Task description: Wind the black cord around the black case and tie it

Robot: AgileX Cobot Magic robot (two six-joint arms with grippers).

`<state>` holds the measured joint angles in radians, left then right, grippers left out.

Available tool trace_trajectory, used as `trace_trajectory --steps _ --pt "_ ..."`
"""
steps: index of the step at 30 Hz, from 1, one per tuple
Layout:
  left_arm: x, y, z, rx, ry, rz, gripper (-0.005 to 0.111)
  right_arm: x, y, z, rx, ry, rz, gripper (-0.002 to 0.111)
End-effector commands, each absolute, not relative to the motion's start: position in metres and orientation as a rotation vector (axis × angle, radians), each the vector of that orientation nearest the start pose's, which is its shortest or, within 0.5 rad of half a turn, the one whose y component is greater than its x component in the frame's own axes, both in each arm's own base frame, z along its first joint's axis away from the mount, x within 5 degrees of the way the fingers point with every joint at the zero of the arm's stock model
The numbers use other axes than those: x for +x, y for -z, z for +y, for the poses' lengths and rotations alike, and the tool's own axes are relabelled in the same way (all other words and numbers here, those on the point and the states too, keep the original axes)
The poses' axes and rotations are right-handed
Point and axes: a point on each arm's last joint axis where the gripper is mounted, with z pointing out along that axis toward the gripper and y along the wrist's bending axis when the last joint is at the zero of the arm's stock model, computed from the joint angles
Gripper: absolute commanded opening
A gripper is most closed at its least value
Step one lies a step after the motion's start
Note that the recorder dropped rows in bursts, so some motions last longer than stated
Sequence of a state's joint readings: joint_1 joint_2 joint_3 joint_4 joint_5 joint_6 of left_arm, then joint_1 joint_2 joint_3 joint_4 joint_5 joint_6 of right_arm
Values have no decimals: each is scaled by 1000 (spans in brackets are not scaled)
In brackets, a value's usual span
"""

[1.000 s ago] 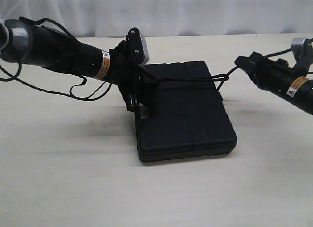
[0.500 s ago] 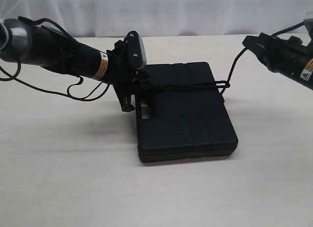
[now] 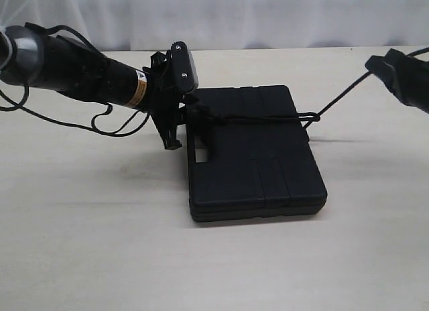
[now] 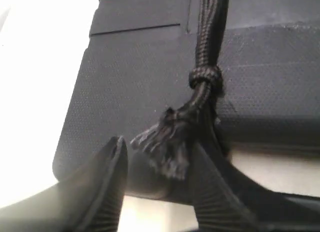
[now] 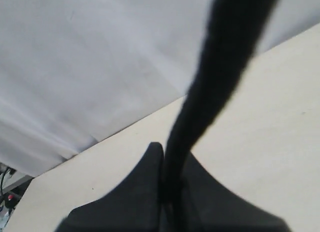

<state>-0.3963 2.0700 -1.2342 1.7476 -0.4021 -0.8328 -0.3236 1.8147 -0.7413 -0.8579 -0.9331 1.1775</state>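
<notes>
The black case [image 3: 255, 157] lies flat mid-table, handle slot toward the left arm. The black cord [image 3: 261, 117] crosses its far half, knotted at both case edges, then rises taut to my right gripper [image 3: 379, 64], which is shut on the cord [image 5: 220, 67] in the right wrist view, the gripper [image 5: 172, 159] with its fingers pressed together. My left gripper [image 3: 182, 123] sits at the case's left edge. In the left wrist view the cord's frayed tuft [image 4: 167, 147] sits between the fingers [image 4: 107, 187] of this gripper [image 4: 159, 152], below a small knot [image 4: 205, 78] against the case [image 4: 135, 82].
The pale table [image 3: 100, 244] spreads around the case. A white curtain [image 3: 268, 16] hangs behind the far edge. Thin glossy arm cables [image 3: 114, 127] loop under the left arm, above the table.
My right gripper has moved up and to the right, toward the frame edge, drawing the cord straight and taut. The left gripper has shifted slightly left at the case edge.
</notes>
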Motion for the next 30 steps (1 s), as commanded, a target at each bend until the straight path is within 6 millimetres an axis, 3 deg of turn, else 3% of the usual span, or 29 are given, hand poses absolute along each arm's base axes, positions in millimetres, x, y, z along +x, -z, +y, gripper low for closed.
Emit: trace_trajectory --steps 1,9,15,22,25,30 --pt "379 -136 -195 1556 190 1730 39 322 -155 -72 497 -689 1817 4" --pt "377 -138 -196 1556 213 1722 39 323 -131 -71 514 -724 1836 4" --pt "375 -168 -200 1485 280 1666 39 322 -106 -83 661 -574 1923 4" --pt "352 -194 -220 1541 575 1445 39 324 -108 -78 613 -645 1887 4" --pt "349 -189 -236 1561 502 1383 39 324 -109 -78 618 -661 1878 4" --pt "345 -159 -267 1667 309 1202 39 324 -110 -77 613 -673 1867 4"
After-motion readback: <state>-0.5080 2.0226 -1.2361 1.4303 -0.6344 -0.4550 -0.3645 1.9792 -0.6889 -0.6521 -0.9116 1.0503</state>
